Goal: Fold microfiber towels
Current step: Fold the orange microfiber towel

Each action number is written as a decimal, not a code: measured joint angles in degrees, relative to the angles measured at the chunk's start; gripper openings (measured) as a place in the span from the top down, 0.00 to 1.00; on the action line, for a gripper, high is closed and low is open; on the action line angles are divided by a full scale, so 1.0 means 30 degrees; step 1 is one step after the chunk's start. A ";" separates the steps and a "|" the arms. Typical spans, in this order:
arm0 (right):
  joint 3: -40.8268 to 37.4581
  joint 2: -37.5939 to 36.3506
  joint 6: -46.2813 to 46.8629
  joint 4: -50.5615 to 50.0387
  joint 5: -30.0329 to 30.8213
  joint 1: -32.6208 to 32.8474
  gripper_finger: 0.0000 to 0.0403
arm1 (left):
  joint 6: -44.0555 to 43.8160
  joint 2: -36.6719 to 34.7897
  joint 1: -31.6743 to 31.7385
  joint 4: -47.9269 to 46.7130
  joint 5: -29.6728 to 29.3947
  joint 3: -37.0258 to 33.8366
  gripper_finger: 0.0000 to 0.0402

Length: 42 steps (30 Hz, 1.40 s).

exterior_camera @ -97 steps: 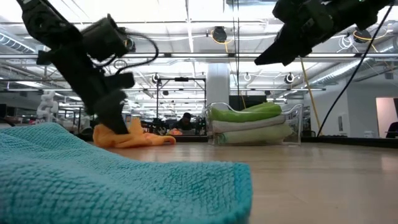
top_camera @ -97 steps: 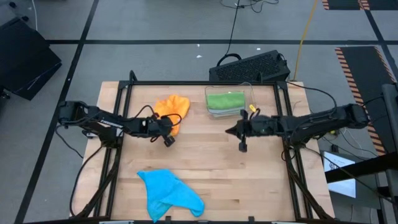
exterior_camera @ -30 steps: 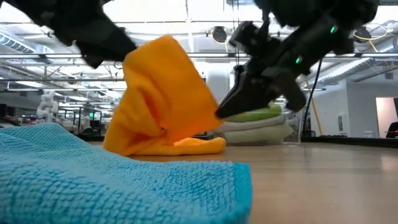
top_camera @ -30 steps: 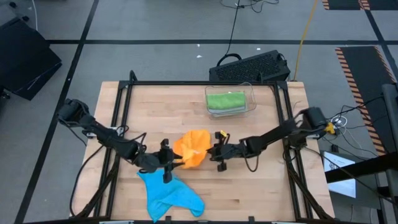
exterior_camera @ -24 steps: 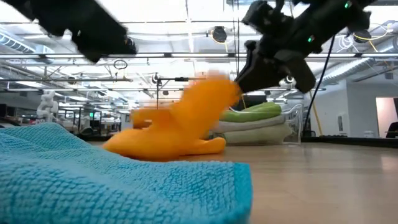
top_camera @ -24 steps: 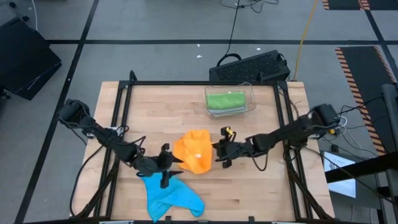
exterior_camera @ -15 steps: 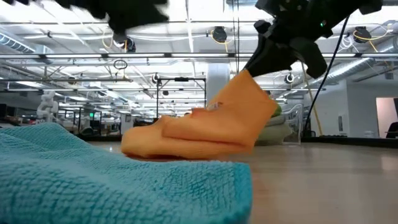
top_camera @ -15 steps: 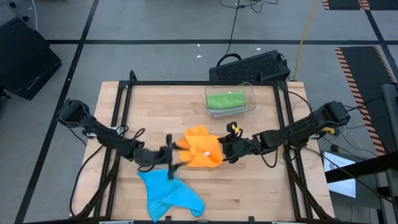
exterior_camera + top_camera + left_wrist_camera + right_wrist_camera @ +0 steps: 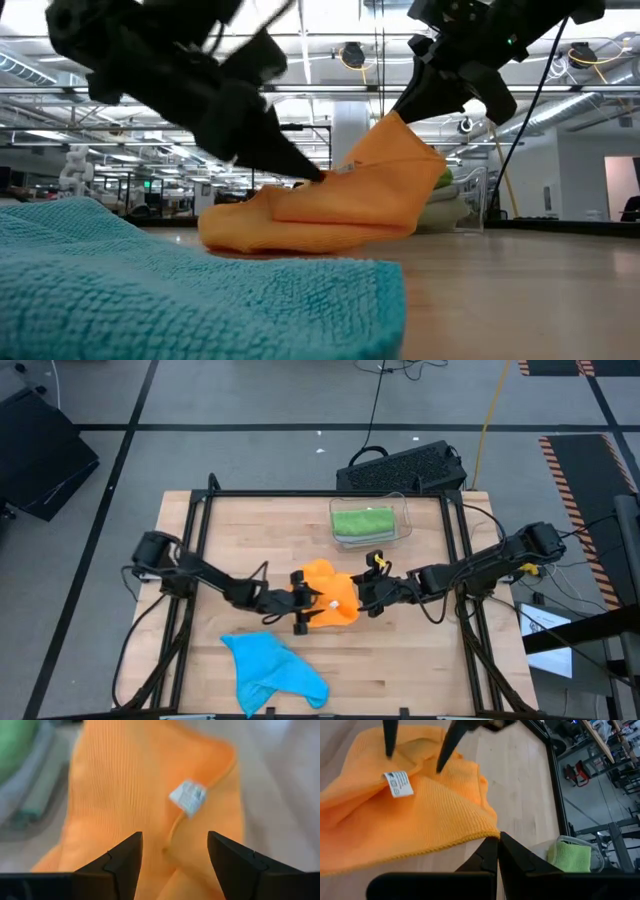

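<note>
From above, the orange towel (image 9: 328,598) lies mid-table, its right edge hidden under the right gripper (image 9: 366,596). At table height, a blue towel (image 9: 190,290) fills the foreground. The left gripper (image 9: 172,851) hangs spread apart over the tag (image 9: 188,798). The right wrist view shows its fingers seemingly clamped on the hem.

Robotics lab: ceiling trusses (image 9: 330,92), workstations

Ribbed orange cloth (image 9: 395,820), smooth pale wood table (image 9: 420,650)
</note>
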 joint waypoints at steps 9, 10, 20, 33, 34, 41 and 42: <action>0.0000 0.0007 0.0120 -0.0148 -0.0045 -0.0279 1.00 | 0.1229 0.1007 0.0211 0.0108 -0.0528 0.0815 0.65; 0.0007 0.0007 0.0140 -0.0147 -0.0048 -0.0279 1.00 | 0.1365 0.0923 0.0177 0.0035 -0.0612 0.0808 0.70; 0.0002 -0.0305 0.1377 -0.0765 -0.0058 -0.0264 1.00 | 0.1532 -0.0089 -0.0431 -0.0432 -0.0974 0.0786 0.97; 0.0705 -0.3836 0.3842 -0.2389 -0.1067 -0.0227 1.00 | 0.4031 -0.6469 -0.1941 -0.1579 -0.3094 0.1148 0.99; 0.1164 -0.4080 0.4190 -0.2536 -0.1572 -0.0220 1.00 | 0.4233 -0.6994 -0.1957 -0.1575 -0.3078 0.1471 0.99; 0.5291 -0.4692 0.5591 -0.7341 -0.0379 0.1483 1.00 | 0.5849 -0.8582 -0.3351 -0.5401 -0.3072 0.5364 0.99; 0.5916 -0.4685 0.5730 -0.8114 0.0169 0.1938 1.00 | 0.5712 -0.8582 -0.3542 -0.6553 -0.3157 0.6122 0.99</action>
